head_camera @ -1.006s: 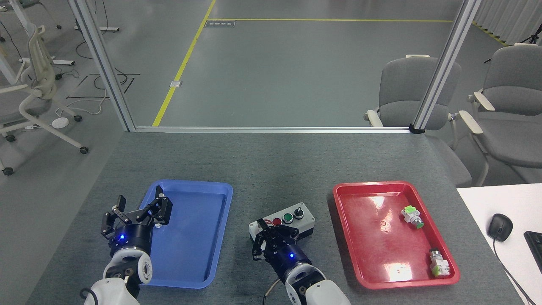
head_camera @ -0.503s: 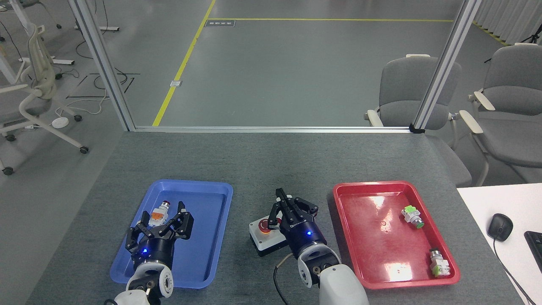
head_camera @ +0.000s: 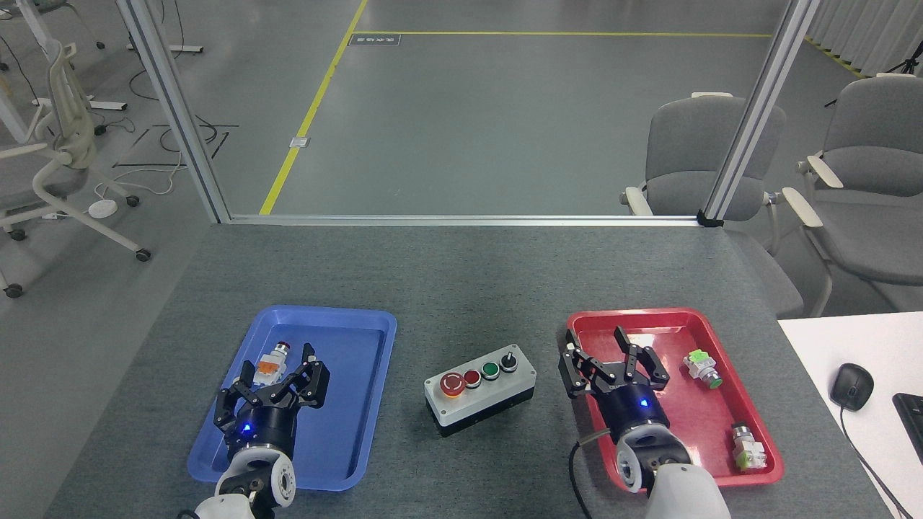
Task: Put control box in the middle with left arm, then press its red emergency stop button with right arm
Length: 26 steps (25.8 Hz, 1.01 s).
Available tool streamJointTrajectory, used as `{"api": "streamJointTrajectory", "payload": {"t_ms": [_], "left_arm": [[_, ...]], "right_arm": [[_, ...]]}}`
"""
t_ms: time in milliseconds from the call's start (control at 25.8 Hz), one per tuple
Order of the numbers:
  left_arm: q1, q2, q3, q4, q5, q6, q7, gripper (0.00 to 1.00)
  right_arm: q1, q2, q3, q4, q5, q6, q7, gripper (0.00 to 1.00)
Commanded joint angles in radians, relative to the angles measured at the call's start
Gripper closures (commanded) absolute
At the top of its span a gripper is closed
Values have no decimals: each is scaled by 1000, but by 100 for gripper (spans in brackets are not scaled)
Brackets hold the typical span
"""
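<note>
Head view looks down at a grey table [head_camera: 461, 288]. Between a blue tray [head_camera: 360, 339] and a red tray [head_camera: 728, 468] sits the control box [head_camera: 482, 389], with nothing touching it. Its red emergency stop button [head_camera: 452, 385] is at the left end of the row. Over the blue tray hangs the left gripper [head_camera: 274, 382], fingers spread and empty, near a small orange button part [head_camera: 272, 360]. Over the red tray hangs the right gripper [head_camera: 611, 367], fingers spread and empty too.
</note>
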Motion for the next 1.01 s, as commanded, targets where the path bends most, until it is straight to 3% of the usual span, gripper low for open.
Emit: {"api": "streamJointTrajectory", "payload": {"t_ms": [0,271,387,542,658,967], "left_arm": [[0,0,0,0,-1,-1,0,1],[0,0,0,0,0,-1,0,1],[0,0,0,0,0,-1,0,1],[-1,0,0,0,0,-1,0,1],[0,0,0,0,0,1,0,1],[-1,0,0,0,0,-1,0,1]], "right_arm": [[39,-39,-106,-38,0,-76,6,2],[122,-50,-237,-112,0,-145,14,2],[139,-88,-269,-110,-5,-149,12,2],[139,-94,-330,-107,-63,-181,11,2],[137,-97,-338,-107,-86,-181,9,2],[120,-94,-321,-110,-69,-155,8,2]]}}
